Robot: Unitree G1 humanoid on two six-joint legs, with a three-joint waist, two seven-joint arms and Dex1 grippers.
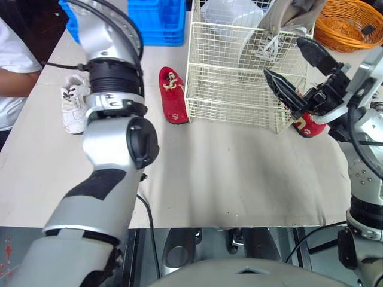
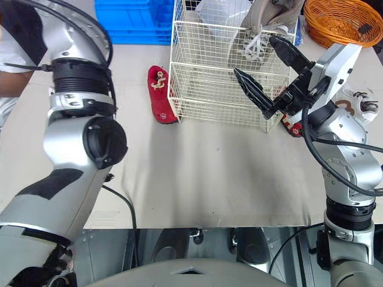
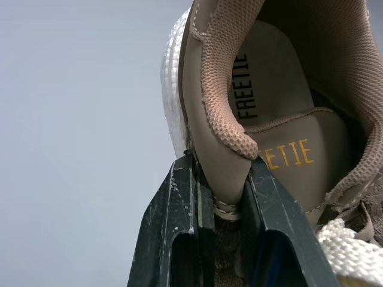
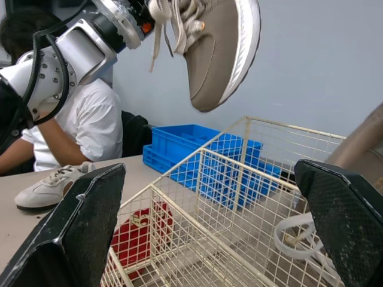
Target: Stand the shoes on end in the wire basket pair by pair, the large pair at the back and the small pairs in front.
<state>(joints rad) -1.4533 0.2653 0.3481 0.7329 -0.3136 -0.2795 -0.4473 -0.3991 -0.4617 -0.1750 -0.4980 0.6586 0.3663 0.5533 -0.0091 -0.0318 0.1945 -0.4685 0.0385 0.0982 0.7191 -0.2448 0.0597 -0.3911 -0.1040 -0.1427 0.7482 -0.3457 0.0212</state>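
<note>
Two black fingers (image 3: 176,221) of the left pincer (image 3: 220,173) are pressed together on the heel collar of a large tan shoe (image 4: 210,57). The shoe is gripped there and held in the air with its toe hanging down. From the right wrist view it is seen well above the wire basket (image 1: 239,89), which stands on the table (image 1: 239,179).

The right pincer (image 4: 209,167) is spread wide and nothing is held in it. It is poised at the basket's front right corner, with the wire wall just ahead of its fingers. A second large tan shoe (image 1: 286,17) is seen beyond this pincer in the rear part of the basket, with its white laces hanging inside the wire. One red slipper (image 1: 308,127) lies on the table just beneath the right pincer, outside the basket. The other red slipper (image 1: 172,95) lies on the far side of the basket from that pincer, just beside the wire wall. A small white shoe (image 1: 73,104) is found farther out the same way, well apart from the basket.

A blue crate (image 1: 155,21) and an orange wicker basket (image 1: 350,24) stand behind the wire basket. A person in a white shirt (image 1: 12,78) is seated at the table's edge near the white shoe.
</note>
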